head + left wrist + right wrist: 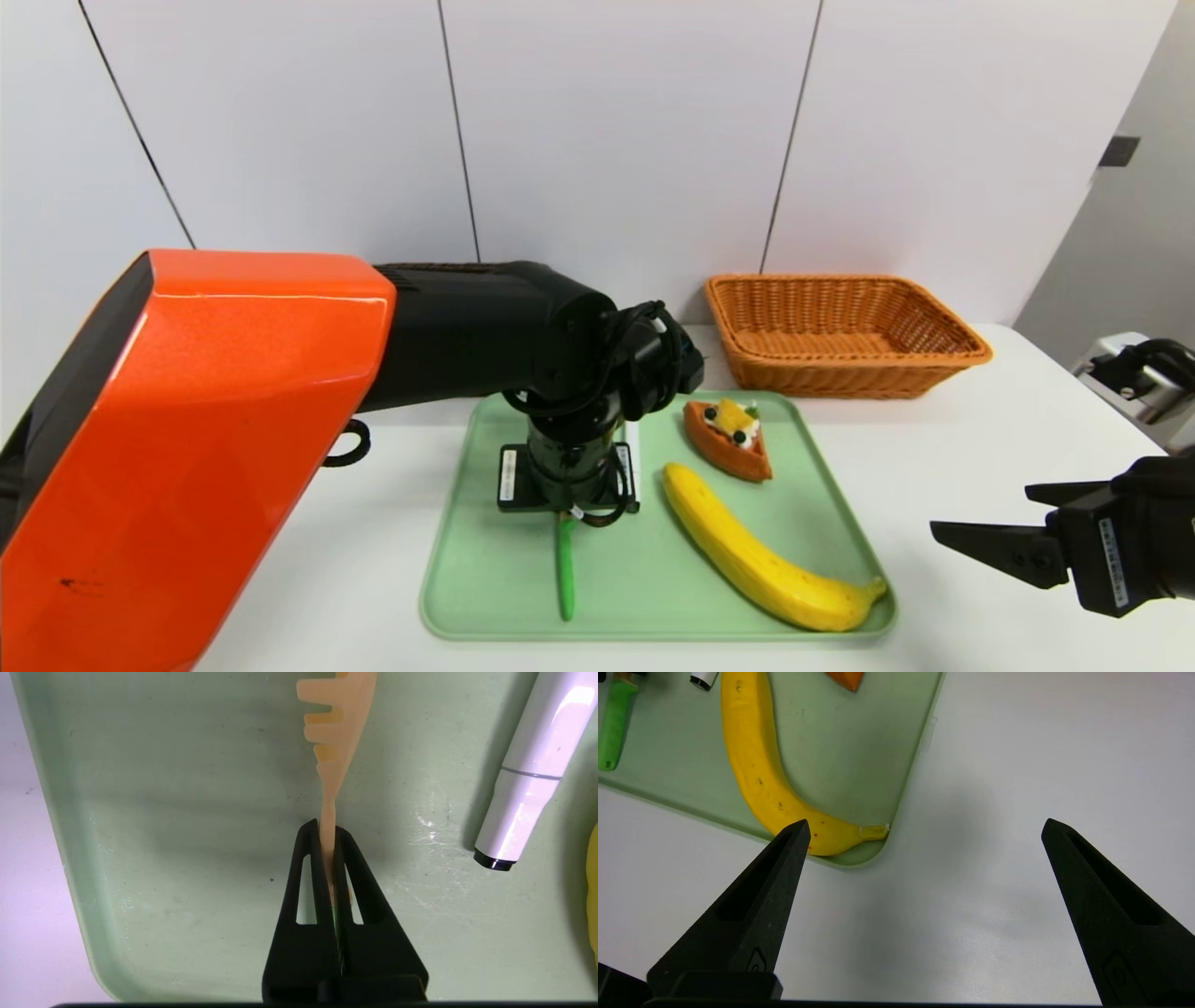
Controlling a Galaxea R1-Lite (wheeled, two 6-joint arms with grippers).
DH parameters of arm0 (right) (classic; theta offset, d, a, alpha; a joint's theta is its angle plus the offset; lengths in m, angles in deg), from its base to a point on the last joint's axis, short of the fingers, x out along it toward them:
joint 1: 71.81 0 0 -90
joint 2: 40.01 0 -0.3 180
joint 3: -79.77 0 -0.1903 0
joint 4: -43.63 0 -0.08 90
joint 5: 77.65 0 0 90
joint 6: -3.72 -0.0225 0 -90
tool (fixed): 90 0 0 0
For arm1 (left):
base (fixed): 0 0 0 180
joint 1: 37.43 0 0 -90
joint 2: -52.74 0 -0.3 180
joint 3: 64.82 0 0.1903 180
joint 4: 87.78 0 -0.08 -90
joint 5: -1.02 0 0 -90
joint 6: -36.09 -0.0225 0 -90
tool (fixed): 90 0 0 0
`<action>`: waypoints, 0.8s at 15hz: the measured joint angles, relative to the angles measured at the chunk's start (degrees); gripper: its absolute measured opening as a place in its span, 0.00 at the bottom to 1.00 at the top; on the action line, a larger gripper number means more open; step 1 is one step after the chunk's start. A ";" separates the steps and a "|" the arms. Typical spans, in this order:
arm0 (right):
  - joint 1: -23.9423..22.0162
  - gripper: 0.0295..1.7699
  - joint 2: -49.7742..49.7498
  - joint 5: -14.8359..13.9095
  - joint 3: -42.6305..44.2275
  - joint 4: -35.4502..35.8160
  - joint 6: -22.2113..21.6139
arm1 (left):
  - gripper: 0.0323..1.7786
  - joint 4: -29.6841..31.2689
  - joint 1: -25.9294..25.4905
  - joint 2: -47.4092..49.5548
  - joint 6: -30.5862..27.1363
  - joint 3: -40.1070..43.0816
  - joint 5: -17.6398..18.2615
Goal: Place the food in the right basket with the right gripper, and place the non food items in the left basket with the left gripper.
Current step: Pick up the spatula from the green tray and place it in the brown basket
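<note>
A light green tray [822, 485] sits on the white table [980, 439]. The left gripper [328, 833] points down onto the tray, on its left half. Its two black fingers [308, 877] are pressed tight on the neck of the yellow spork [338, 732], so it is pinching the spork. The spork lies flat on the tray, with its prongs sticking out past the fingertips. Its green handle [565, 569] pokes out from under the gripper toward the near edge of the tray. A white marker [528, 779] with a black tip lies just beside the spork, not touching it. The dark shape with white labels under the left arm in the head view is the left gripper's own body. The long yellow banana [756, 551] lies on the right side of the tray, with its stem end in the near right corner. The little pastry wedge [730, 437] sits on the tray just behind the banana. The orange-tan basket [845, 331] stands on the table behind the tray, to the right, with nothing showing inside. The right gripper [924, 828] hangs above the bare table, just past the tray's near right corner, with its pointed fingers [756, 910] spread wide and nothing between them.
</note>
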 joint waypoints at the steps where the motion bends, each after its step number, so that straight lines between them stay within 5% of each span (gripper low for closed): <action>1: 0.00 0.97 -0.02 0.00 0.00 -0.02 0.00 | 0.03 0.02 0.00 0.06 -0.05 0.00 -0.01; 7: 0.00 0.97 -0.11 0.00 0.00 -0.02 0.11 | 0.03 -0.02 -0.20 5.53 -3.57 -0.73 -2.12; 12: 0.00 0.97 -0.48 0.00 -0.09 -0.11 0.09 | 0.03 -0.06 -3.22 15.19 -20.39 -1.62 -4.50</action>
